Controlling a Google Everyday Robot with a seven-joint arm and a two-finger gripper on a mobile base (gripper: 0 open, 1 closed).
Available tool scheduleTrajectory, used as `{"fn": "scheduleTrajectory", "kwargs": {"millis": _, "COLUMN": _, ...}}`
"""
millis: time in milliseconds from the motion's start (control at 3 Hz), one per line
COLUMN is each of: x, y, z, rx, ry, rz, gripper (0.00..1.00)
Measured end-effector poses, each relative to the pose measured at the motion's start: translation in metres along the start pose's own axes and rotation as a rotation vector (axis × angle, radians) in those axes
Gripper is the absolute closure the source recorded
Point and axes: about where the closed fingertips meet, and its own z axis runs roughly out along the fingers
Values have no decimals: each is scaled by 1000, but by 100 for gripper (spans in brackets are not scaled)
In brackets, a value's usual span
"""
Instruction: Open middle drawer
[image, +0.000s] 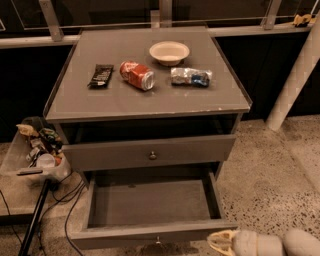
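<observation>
A: Where is the middle drawer (150, 205)?

B: It is pulled well out of the desk (150, 102) toward the viewer. Its plain grey floor is bare, and its front runs along the bottom edge of the view. The thinner drawer (110, 152) above it stands out only a little.

A: And the hand?

B: The hand (216, 242) is low on the right, just beside the right end of that front and about level with it. Whether it is clenched or released I cannot tell.

A: Which way is the knob from there?

B: To the left. The small round knob (157, 240) sits at the centre of the front. The front's long axis runs left to right, so the hand is off one end of that line. The drawer slides across that axis, straight out toward the viewer.

A: What does that mean for the next move?

B: I'd judge the opening as good as done. For any further pull, the hand would first have to move left along the front, then draw straight outward
</observation>
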Motion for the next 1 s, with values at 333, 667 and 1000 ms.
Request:
{"fn": "scheduleTrajectory", "kwargs": {"millis": 333, "x": 11, "y": 7, "z": -15, "rx": 35, "ry": 3, "rz": 27, "gripper": 81}}
{"fn": "scheduleTrajectory", "kwargs": {"millis": 667, "x": 11, "y": 7, "z": -14, "rx": 32, "ry": 2, "rz": 26, "gripper": 58}}
{"fn": "scheduleTrajectory", "kwargs": {"millis": 1000, "x": -19, "y": -12, "z": 4, "rx": 21, "ry": 8, "rz": -41, "gripper": 35}}
